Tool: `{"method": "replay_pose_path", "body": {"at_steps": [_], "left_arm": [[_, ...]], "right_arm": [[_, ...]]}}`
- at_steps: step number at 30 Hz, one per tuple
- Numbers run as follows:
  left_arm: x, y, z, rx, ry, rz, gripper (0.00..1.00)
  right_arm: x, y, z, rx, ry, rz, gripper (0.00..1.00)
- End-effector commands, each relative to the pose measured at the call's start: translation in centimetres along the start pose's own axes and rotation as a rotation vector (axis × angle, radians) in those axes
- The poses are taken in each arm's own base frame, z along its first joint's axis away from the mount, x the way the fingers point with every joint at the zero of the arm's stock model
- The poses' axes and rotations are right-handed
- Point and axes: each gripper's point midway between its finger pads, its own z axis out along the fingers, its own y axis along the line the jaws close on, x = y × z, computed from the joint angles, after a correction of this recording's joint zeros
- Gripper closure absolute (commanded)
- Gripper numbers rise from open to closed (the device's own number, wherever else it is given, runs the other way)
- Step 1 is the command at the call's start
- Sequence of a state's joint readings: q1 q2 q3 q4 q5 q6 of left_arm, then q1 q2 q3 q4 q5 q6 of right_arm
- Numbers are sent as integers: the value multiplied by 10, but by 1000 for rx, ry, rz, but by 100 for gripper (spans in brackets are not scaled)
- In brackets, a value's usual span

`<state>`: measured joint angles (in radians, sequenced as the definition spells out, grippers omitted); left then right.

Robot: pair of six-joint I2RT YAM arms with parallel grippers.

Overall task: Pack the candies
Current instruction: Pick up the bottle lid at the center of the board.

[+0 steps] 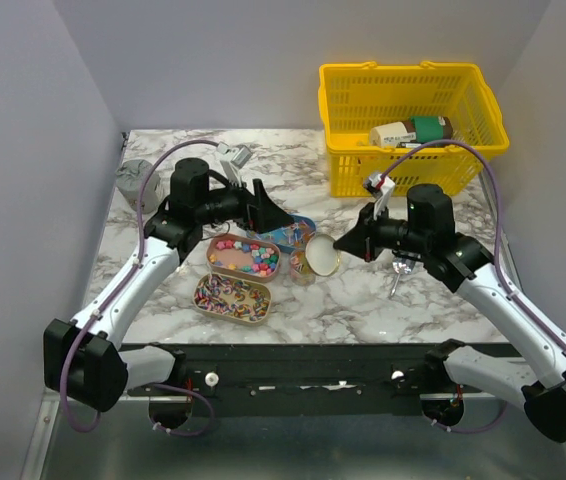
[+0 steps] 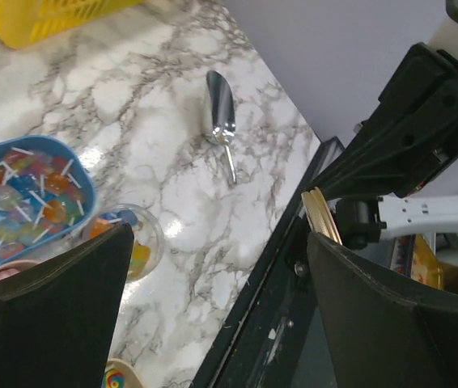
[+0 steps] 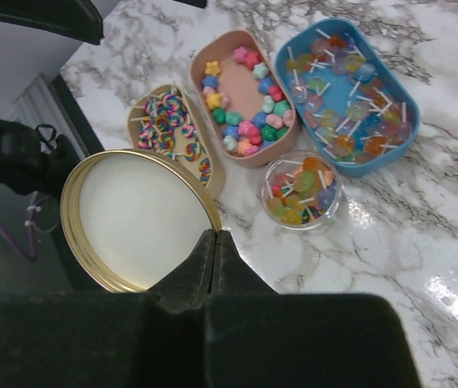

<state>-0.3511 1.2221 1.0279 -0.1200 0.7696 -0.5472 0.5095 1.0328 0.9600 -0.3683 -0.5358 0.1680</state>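
Observation:
The candies lie in three trays. Star-shaped ones fill the pink tray [image 3: 245,97], stick sweets the blue tray [image 3: 346,93], and swirl lollipops the tan tray [image 3: 168,129]. A small clear jar [image 3: 300,190] beside them holds several coloured sweets and stands open. My right gripper [image 3: 217,234] is shut on the rim of the gold lid [image 3: 136,218], which hangs tilted just right of the jar [image 1: 301,268]. My left gripper [image 1: 275,213] hovers over the blue tray [image 1: 288,232], its fingers [image 2: 51,315] spread wide with nothing between them.
A silver scoop [image 1: 396,275] lies on the marble right of the jar, under the right arm. A yellow basket [image 1: 408,120] with bottles stands at the back right. A grey object [image 1: 135,178] sits at the back left. The black table edge [image 2: 286,267] runs along the front.

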Motion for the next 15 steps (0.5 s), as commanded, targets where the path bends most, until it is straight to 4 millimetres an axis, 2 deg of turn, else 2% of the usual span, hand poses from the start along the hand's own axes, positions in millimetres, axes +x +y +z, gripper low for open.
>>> {"method": "replay_pose_path", "body": {"at_steps": [1,4,8,12,15], "left_arm": [[9,-39,9,159,31,55,1],[17,-58,17,225,59,75,2],[33,-62,24,243,107,71,5],[57,-62,29,272,193,51,18],[66,-66,28,300,239,40,25]], "right_arm": [[11,25,-2,-86,40,22,99],[14,28,3,-79,57,23,99],[10,26,4,-61,44,10,99],[3,23,3,-38,28,-13,99],[1,20,3,-23,23,-21,99]]}}
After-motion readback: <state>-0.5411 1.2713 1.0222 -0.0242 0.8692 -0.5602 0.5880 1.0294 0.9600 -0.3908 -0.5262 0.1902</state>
